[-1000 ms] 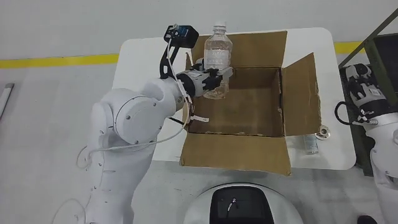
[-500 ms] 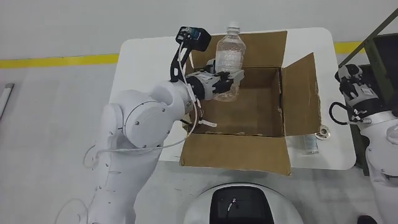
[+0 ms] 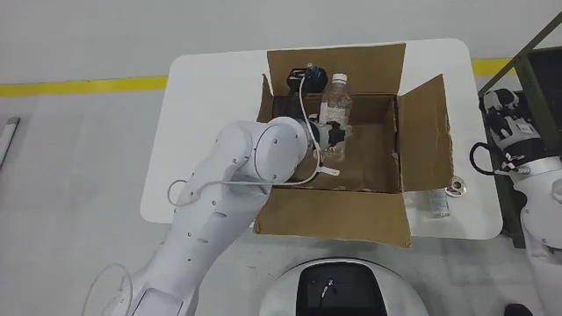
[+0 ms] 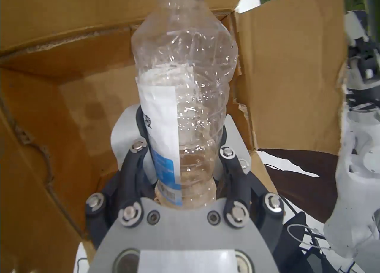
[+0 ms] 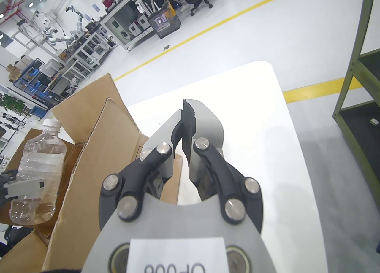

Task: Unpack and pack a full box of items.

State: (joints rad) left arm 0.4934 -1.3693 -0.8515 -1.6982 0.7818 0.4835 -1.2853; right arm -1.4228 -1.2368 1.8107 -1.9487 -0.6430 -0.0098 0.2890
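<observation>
A clear plastic water bottle [image 3: 335, 116] with a white cap and a white and blue label is held upright over the inside of the open cardboard box [image 3: 364, 211]. My left gripper [image 4: 181, 152] is shut on the bottle [image 4: 184, 84] around its lower half. In the right wrist view the bottle [image 5: 37, 173] stands above the box's wall [image 5: 80, 167]. My right gripper [image 5: 182, 125] is shut on nothing, off the table's right edge by the top view [image 3: 507, 127].
The box sits on a white table [image 3: 206, 105] with its flaps [image 3: 426, 132] folded outward. A small clear item [image 3: 439, 202] and a metal ring [image 3: 456, 190] lie on the table right of the box. A green shelf frame [image 3: 536, 61] stands at the far right.
My left arm has carried the bottle rightward from the box's left flap and lowered it into the box opening. The right arm has barely moved.
</observation>
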